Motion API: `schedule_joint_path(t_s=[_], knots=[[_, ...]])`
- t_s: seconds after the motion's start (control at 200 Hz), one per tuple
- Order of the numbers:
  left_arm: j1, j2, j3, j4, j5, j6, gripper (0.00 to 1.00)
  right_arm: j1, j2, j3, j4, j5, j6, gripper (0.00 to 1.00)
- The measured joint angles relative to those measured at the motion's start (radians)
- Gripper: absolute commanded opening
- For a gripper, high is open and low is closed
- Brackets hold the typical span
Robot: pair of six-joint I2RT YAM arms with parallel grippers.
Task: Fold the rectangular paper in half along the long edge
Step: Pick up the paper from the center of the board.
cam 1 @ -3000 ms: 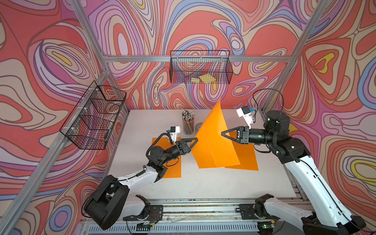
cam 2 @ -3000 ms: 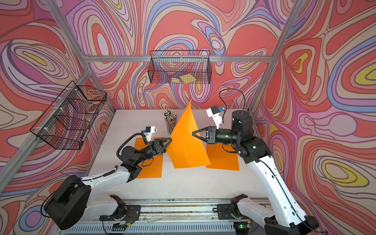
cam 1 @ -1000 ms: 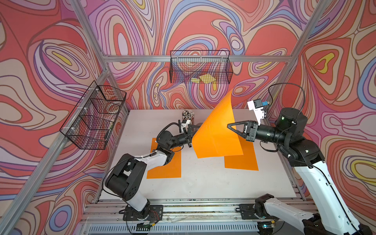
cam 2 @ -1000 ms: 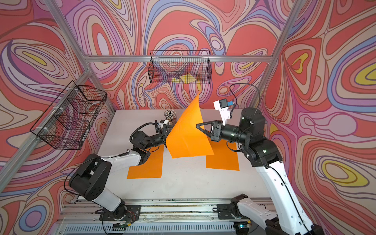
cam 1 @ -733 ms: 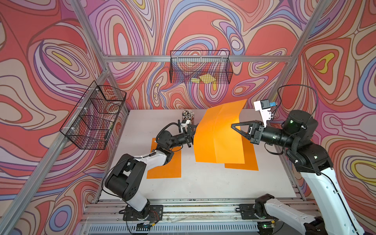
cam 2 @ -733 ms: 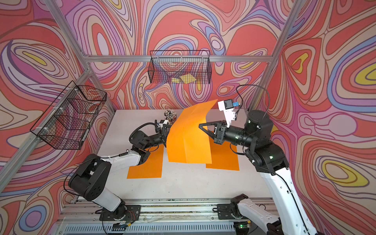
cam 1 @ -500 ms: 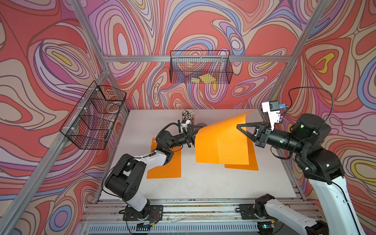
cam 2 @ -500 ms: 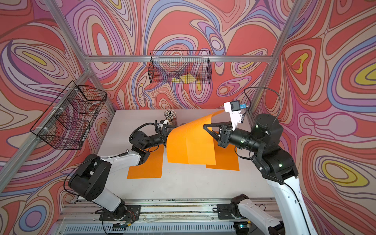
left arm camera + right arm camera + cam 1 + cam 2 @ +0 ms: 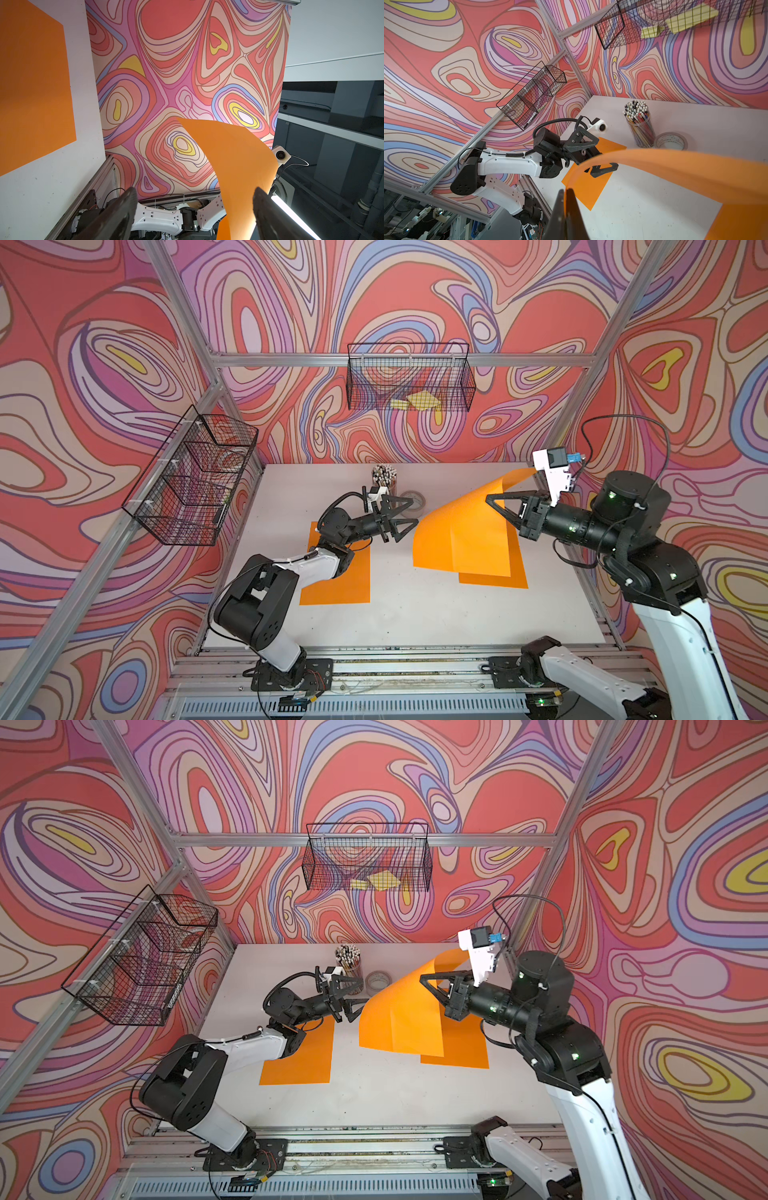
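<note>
My right end effector (image 9: 565, 193) is pressed together, pinching one edge of the orange paper (image 9: 461, 539), which hangs in the air above the surface (image 9: 415, 614) on my right side. My left end effector (image 9: 409, 512) is spread, empty, just beside the paper.

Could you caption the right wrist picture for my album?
Right end effector pinches a curling orange sheet above the white table.

paper (image 9: 461, 535) orange | left sheet (image 9: 349, 585) orange | right sheet (image 9: 498, 581) orange | bench (image 9: 415, 614) white, faintly specked | walls (image 9: 374, 302) red, pink, purple, blue, cream, yellow swirls | far basket (image 9: 409, 377) black wire | left basket (image 9: 191, 485) black wire | notes (image 9: 417, 401) yellow | arms (image 9: 307, 568) black and white | pencils (image 9: 384, 475) mixed colours
</note>
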Motion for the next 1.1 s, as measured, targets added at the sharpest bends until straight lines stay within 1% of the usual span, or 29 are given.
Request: schedule_joint_path(t_s=[0.22, 0.491, 0.596, 0.701, 0.791, 1.011, 1.096], knots=[[0.0, -0.018, -0.002, 0.0, 0.0, -0.003, 0.89, 0.0, 0.051, -0.066, 0.072, -0.04, 0.033, 0.0], [0.0, -0.051, -0.008, 0.0, 0.0, -0.013, 0.89, 0.0, 0.059, -0.13, 0.183, -0.094, 0.067, 0.0], [0.0, -0.074, -0.008, 0.0, -0.001, -0.016, 0.87, 0.0, 0.06, -0.161, 0.217, -0.121, 0.072, 0.0], [0.0, -0.088, -0.008, 0.003, -0.002, -0.016, 0.82, 0.0, 0.063, -0.2, 0.244, -0.154, 0.08, 0.0], [0.0, -0.088, -0.008, 0.003, -0.003, -0.019, 0.74, 0.0, 0.065, -0.232, 0.247, -0.164, 0.083, 0.0], [0.003, -0.088, -0.008, 0.004, -0.004, -0.023, 0.61, 0.0, 0.044, -0.241, 0.198, -0.143, 0.07, 0.0], [0.007, -0.087, -0.008, 0.004, -0.005, -0.023, 0.58, 0.0, 0.038, -0.241, 0.172, -0.13, 0.062, 0.0]])
